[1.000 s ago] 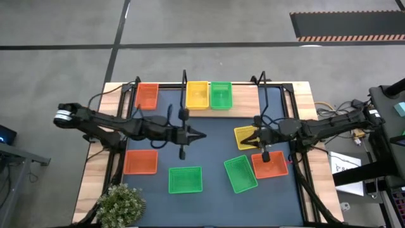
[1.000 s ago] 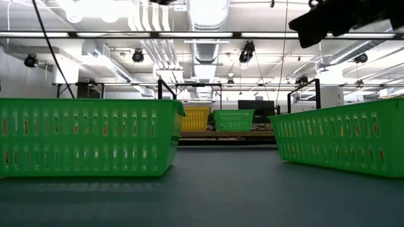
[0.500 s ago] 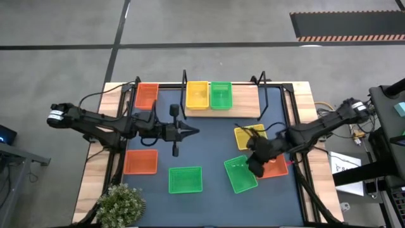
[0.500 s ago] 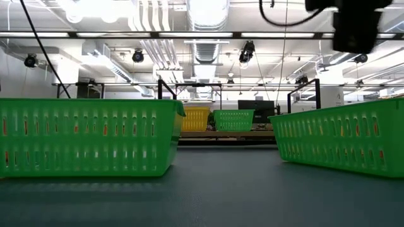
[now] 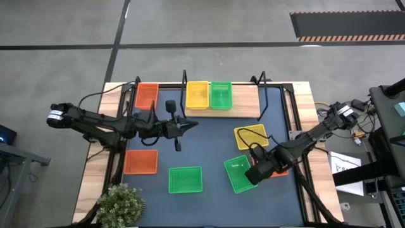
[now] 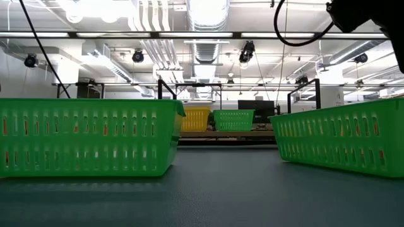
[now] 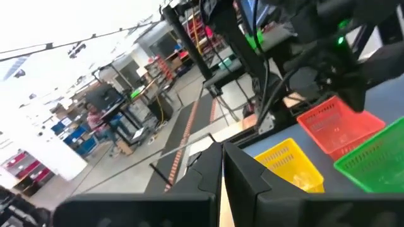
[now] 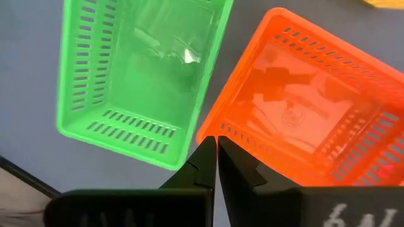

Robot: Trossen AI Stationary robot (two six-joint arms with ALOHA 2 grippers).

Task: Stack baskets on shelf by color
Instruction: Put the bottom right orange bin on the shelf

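The right gripper [image 5: 253, 175] has swung down, fingers together, just over the red-orange basket's [image 8: 303, 126] rim beside the green basket [image 8: 142, 75].

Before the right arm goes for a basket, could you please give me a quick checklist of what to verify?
1. Right gripper fingers parted for a grasp: not ok, they are shut.
2. Right gripper over a target: ok, it is above the gap between the tilted green basket and the red-orange basket.
3. Green spot on the shelf ready: ok, one green basket on the shelf stands beside a yellow one.
4. Left gripper out of the way: ok, mid-table, shut, empty.
5. Which basket is intended: cannot tell.
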